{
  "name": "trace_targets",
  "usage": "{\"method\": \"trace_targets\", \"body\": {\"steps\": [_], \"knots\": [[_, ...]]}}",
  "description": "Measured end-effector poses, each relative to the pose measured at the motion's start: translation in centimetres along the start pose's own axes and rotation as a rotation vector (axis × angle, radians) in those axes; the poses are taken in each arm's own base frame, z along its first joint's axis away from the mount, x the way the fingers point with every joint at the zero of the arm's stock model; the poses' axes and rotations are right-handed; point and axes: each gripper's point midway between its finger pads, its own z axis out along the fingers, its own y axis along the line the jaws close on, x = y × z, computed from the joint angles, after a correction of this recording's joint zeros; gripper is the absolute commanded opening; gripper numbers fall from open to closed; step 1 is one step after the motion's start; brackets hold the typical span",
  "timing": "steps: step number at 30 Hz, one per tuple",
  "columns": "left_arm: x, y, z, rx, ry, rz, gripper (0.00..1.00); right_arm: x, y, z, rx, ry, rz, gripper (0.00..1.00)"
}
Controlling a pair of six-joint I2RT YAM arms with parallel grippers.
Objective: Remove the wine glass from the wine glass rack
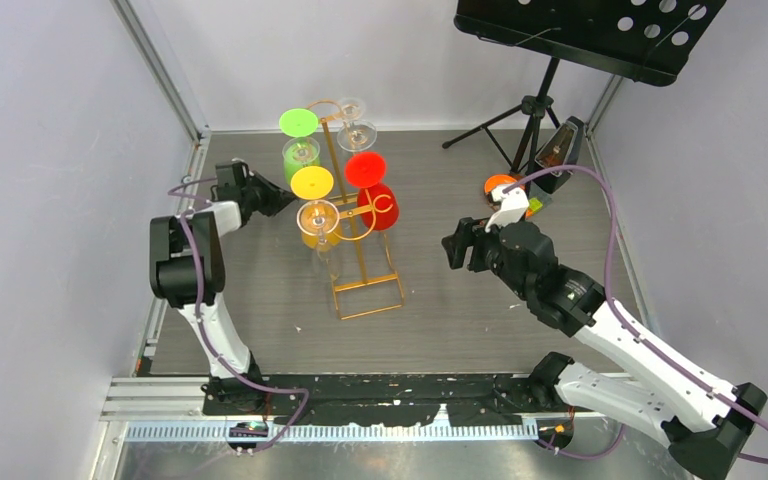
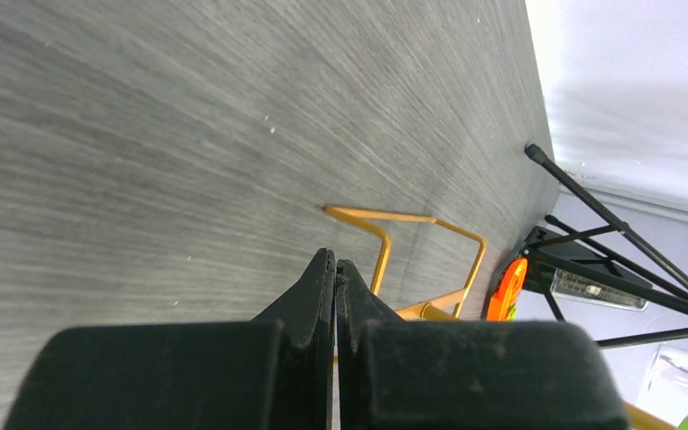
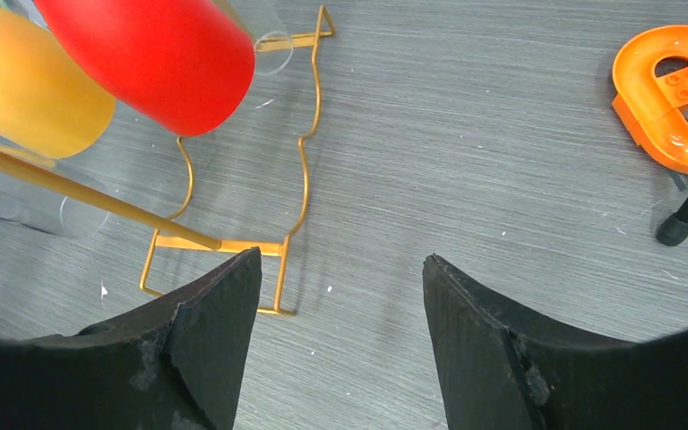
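— Where does my top view sit?
— High at six o'clock, looking down toward twelve.
— My wrists?
— Close over the table (image 1: 460, 330): left faces three o'clock, right ten. All share the rack (image 3: 98, 199) base.

Two black-and-white arms strung with purple cable

The left arm (image 1: 185, 265) and the right arm (image 1: 620, 335) alternate glossy white link shells with bulky matte black joint housings, and both are fixed to a black mounting plate (image 1: 390, 395). A thin purple cable (image 1: 612, 230) runs along the right arm, and a second purple cable (image 1: 260, 385) runs along the left. A tiny green light (image 1: 568, 297) glows on one black housing of the right arm. The left gripper (image 2: 334, 262) has black, wedge-shaped fingers (image 2: 300, 305) with a grainy matte skin. The right gripper (image 3: 340, 269) is the same black, and its inner finger edges are chipped and rough.
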Motion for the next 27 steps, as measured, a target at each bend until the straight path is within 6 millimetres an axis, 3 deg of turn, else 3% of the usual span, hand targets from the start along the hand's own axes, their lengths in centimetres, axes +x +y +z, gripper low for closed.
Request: {"method": "trace_targets", "body": {"steps": [9,27], "knots": [[1.0,-1.3,2.5,0.008,0.049,0.011,0.00,0.5,0.2,0.5,-0.005,0.020,-0.005,0.73],[3.9,-3.8,4.2,0.006,0.080,0.046,0.00,-1.0,0.3,-1.0,-0.027,-0.039,0.015,0.73]]}}
